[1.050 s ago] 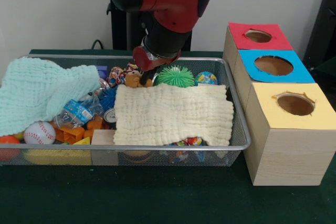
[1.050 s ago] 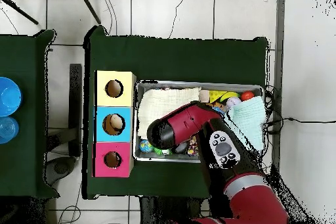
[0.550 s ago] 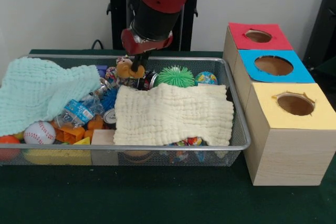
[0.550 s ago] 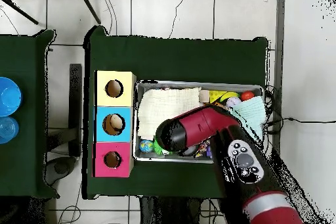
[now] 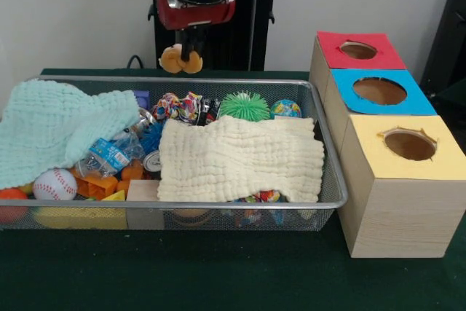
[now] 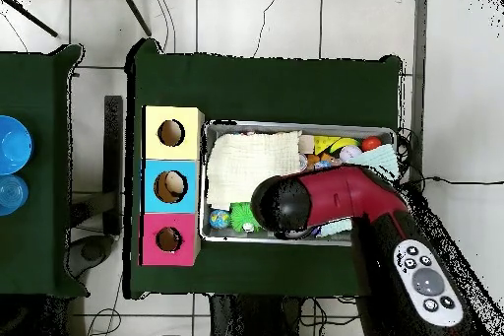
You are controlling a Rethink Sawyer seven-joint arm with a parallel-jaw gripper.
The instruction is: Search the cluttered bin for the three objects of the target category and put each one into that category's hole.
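The end effector [image 5: 191,54] hangs above the far rim of the wire bin [image 5: 331,180], and we see it closed on a small tan plush toy [image 5: 181,60], which dangles in the air clear of the clutter below; in the overhead view the arm [image 6: 325,199] covers both, so we cannot place them there. Directly beneath the plush toy, in the bin, lie a multicoloured ball [image 5: 182,105] and, just beside it, a green spiky ball [image 5: 242,105]; a cream cloth [image 5: 240,158] spreads over the bin's right half and a mint cloth [image 5: 58,127] drapes over its left end in the front view, with a baseball [image 5: 54,184] below that cloth. Beside the bin, touching one another in a row, stand three wooden boxes, each with a hole: the red box [image 5: 378,54], the blue box [image 5: 412,100] and the yellow box [image 5: 448,156]. All rest on a dark green table [image 5: 218,274]; behind it is a pale wall [image 5: 73,12], and from overhead we see a white tiled floor [image 6: 266,17] around the table.
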